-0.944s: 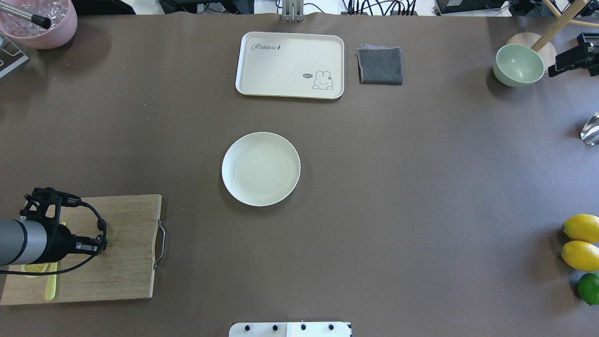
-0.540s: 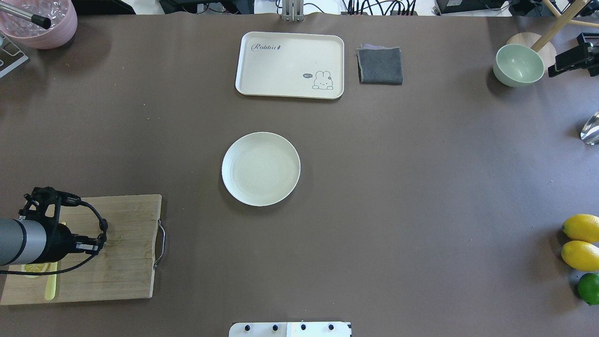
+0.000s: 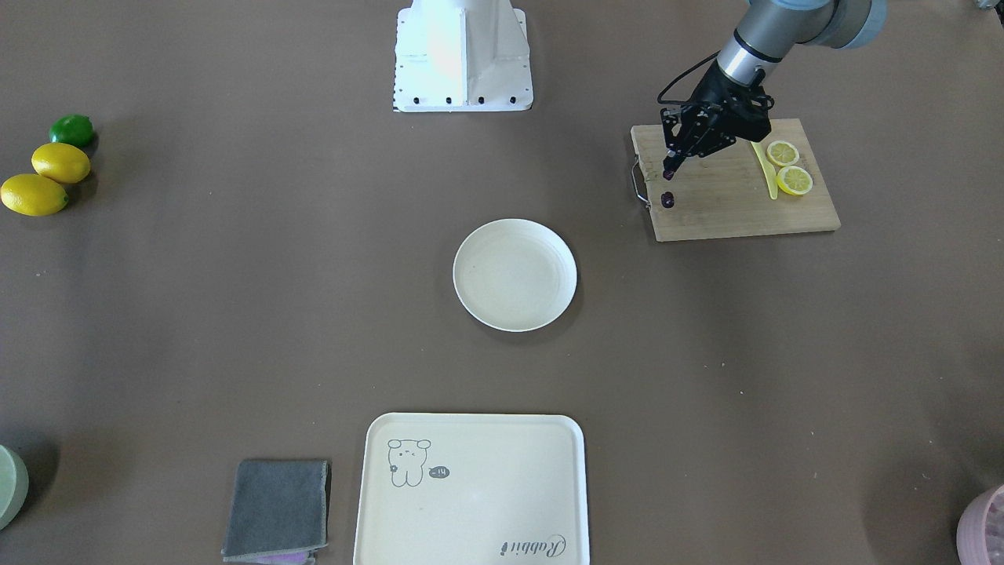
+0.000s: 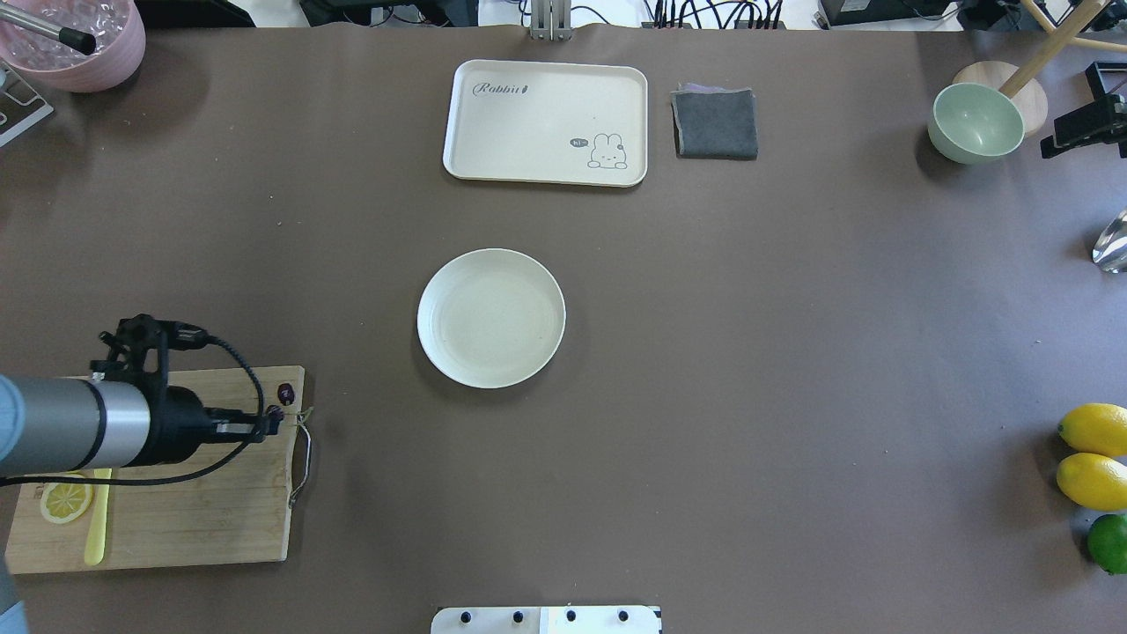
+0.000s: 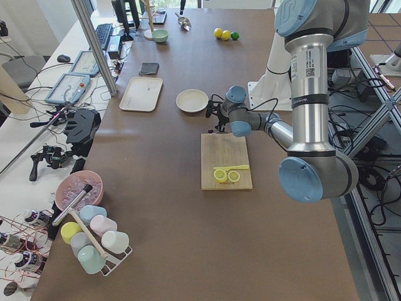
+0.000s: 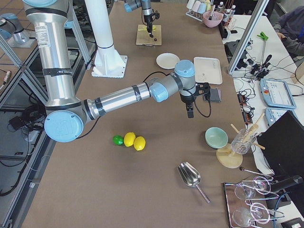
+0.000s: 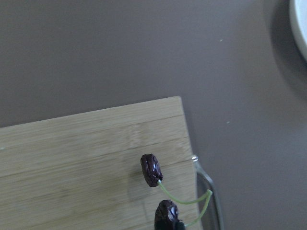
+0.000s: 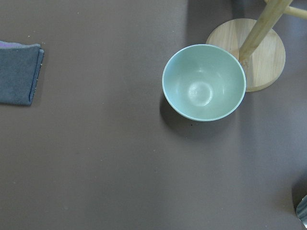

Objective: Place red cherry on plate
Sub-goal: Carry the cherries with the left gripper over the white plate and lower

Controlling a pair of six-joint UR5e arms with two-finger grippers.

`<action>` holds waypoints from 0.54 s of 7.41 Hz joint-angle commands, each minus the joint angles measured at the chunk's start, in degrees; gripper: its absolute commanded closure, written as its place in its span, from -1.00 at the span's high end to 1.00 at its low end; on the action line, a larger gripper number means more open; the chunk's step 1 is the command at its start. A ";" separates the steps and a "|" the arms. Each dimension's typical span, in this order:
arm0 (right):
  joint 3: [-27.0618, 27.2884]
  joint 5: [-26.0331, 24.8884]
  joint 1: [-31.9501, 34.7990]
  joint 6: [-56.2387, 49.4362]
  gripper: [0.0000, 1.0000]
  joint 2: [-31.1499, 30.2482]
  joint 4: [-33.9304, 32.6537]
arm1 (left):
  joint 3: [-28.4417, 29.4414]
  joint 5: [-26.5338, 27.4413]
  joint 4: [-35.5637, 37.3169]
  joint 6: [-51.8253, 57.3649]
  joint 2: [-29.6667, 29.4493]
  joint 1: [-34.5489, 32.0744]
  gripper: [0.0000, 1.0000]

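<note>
The red cherry (image 7: pixel 151 170) is a pair of tiny dark cherries on thin green stems. My left gripper (image 3: pixel 669 171) is shut on one of them, at the bottom edge of the left wrist view. The other cherry (image 4: pixel 285 393) hangs over the far corner of the wooden cutting board (image 4: pixel 202 511), by its metal handle. The round cream plate (image 4: pixel 491 318) sits bare in the middle of the table, to the right of the board and further out. My right gripper (image 6: pixel 189 113) hovers near the green bowl (image 8: pixel 204 81); I cannot tell whether it is open or shut.
Lemon slices (image 3: pixel 788 169) and a yellow strip lie on the board's other end. A cream rabbit tray (image 4: pixel 546 121) and a grey cloth (image 4: pixel 715 123) are at the far side. Two lemons (image 4: pixel 1093 453) and a lime (image 4: pixel 1108 541) sit at the right edge, and a pink bowl (image 4: pixel 75 40) is far left.
My left arm has moved right and further out, from mid-board to the board's far corner by the handle. It carries the cherry, which now shows there. The plate has not moved.
</note>
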 commanded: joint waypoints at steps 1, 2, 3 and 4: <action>0.00 0.01 0.03 0.10 1.00 -0.30 0.04 | 7.69 3.81 0.21 -8.21 -14.82 -0.68 -1.00; 0.00 0.09 0.03 0.27 1.00 -0.56 0.13 | 12.43 5.59 0.38 -9.64 -21.07 -0.59 -1.00; 0.09 0.09 0.03 0.36 1.00 -0.83 0.13 | 16.22 8.22 0.38 -12.62 -24.96 -0.15 -1.00; 0.09 0.09 0.03 0.45 1.00 -0.92 0.13 | 17.83 9.72 0.56 -14.39 -27.87 0.11 -1.00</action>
